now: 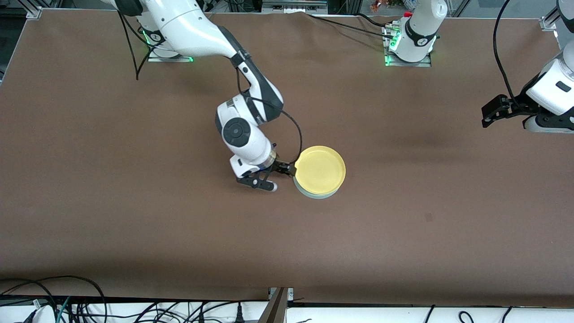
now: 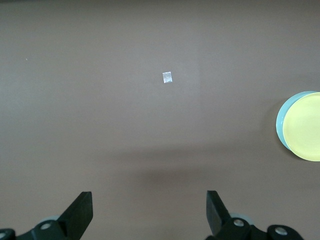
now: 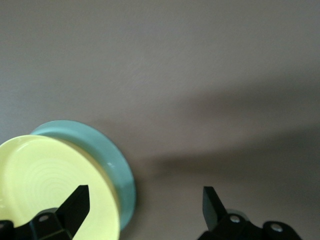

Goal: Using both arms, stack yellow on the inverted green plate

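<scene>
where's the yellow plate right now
The yellow plate sits on top of the green plate near the table's middle, with the right gripper, jaws open, at its rim.

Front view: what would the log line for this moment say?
yellow plate: on green plate | right gripper: open, at stack's rim | left gripper: open, waiting over table's end

front: high, faces the bases, whole table [image 1: 134, 215] | left wrist: looks down from up high | right wrist: low, close | all share yellow [image 1: 321, 169] [image 2: 305, 127] [image 3: 45, 185]
</scene>
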Robot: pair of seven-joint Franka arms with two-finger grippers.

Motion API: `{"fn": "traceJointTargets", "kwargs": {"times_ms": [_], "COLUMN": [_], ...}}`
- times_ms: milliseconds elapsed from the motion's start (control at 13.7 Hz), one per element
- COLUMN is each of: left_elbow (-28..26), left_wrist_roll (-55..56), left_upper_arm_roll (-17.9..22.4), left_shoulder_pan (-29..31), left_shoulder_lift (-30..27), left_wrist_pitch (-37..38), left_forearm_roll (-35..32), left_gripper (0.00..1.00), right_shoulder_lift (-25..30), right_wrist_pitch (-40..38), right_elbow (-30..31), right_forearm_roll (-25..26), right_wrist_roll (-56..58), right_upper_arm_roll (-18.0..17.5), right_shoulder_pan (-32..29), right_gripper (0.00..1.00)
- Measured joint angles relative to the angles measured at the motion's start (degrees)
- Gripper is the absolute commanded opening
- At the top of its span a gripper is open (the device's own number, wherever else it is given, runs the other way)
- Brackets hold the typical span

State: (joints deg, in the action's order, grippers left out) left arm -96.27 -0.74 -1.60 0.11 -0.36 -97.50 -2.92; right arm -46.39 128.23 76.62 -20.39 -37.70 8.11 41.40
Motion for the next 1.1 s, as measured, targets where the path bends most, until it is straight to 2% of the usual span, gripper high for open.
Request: {"fn": "traceJointTargets", "kwargs": {"times_ms": [512,659,805,951,1098], "left_elbow": [0.1,0.1,0.1,0.1,0.1], "left_wrist_roll": [-0.1,-0.1,-0.1,-0.1,-0.1], "left_upper_arm_roll": [0.0,0.0,0.0,0.0,0.0], "left_shoulder_pan": [0.0,0.0,0.0,0.0,0.0], "left_shoulder_lift": [0.0,0.0,0.0,0.0,0.0], "left_wrist_pitch": [0.0,0.0,0.0,0.0,0.0], "left_forearm_roll": [0.0,0.0,0.0,0.0,0.0], "left_gripper": [1.00,1.00,1.00,1.00,1.00], "right_shoulder_lift": [10.8,13.1,15.0,17.8,22.6], "right_wrist_pitch": [-26.5,-34.5,-40.7,-44.2,-47.0], "right_elbow": [-1.2,-1.2,-1.2,-1.3,-0.9], "right_forearm_roll": [0.3,0.5,0.7,4.9,9.8], "right_wrist_roll": [23.6,30.4,37.6,41.2,41.5], "right_upper_arm_roll": [6.6,10.6,16.9,20.2,20.5], "right_shoulder_pan": [-10.4,-12.4,-12.9,-14.0,-15.5], "right_gripper": [1.00,1.00,1.00,1.00,1.00]}}
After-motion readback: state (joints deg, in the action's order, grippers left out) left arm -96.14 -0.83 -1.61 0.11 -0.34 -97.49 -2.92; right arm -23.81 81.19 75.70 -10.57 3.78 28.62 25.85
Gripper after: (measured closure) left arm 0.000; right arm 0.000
